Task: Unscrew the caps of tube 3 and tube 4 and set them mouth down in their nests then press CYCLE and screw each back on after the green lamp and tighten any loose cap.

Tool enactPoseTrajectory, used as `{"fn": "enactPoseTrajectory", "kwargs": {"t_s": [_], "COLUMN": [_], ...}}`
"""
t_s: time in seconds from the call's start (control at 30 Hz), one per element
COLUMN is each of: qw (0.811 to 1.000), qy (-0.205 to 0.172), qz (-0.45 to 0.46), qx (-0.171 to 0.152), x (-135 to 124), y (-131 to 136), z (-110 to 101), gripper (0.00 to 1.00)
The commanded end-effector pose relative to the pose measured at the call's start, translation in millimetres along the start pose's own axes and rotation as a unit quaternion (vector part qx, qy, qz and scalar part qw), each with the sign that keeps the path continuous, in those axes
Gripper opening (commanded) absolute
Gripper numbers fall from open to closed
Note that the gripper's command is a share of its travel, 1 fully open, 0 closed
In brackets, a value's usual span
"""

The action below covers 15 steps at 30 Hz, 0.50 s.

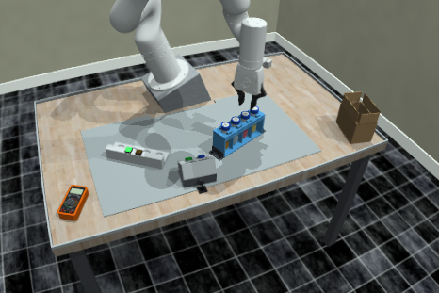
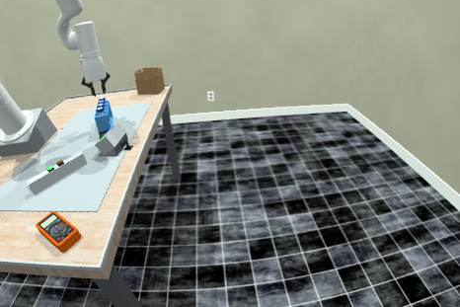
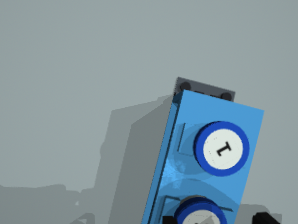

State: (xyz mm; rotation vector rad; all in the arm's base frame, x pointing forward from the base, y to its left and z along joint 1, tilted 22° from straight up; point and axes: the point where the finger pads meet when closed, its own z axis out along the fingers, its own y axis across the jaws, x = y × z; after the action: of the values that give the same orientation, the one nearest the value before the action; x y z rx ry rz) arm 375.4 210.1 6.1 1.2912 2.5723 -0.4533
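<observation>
My gripper is open and empty, pointing down above the tube 1 and tube 2 end of the blue decapping station. Blue-rimmed white caps sit on all four tubes: cap 1, cap 2, cap 3 and cap 4. How tight they are cannot be told. The white cap tray shows no caps; its green lamp is bright, its amber lamp dark.
The grey key housing with the green READY key and blue CYCLE key stands between tray and station, near the front. An orange multimeter and an open cardboard box stand at opposite table ends.
</observation>
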Motion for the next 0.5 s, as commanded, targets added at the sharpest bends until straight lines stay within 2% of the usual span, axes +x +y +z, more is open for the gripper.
{"fn": "enactPoseTrajectory", "kwargs": {"t_s": [0.0,0.07,0.37,0.47], "qw": [1.000,1.000,1.000,1.000], "qy": [0.002,0.002,0.002,0.002], "qz": [-0.002,-0.002,-0.002,-0.002], "qx": [0.003,0.003,0.003,0.003], "x": [31,45,45,45], "y": [9,13,13,13], "z": [-1,-1,-1,8], "gripper": [0.46,0.46,0.46,0.46]}}
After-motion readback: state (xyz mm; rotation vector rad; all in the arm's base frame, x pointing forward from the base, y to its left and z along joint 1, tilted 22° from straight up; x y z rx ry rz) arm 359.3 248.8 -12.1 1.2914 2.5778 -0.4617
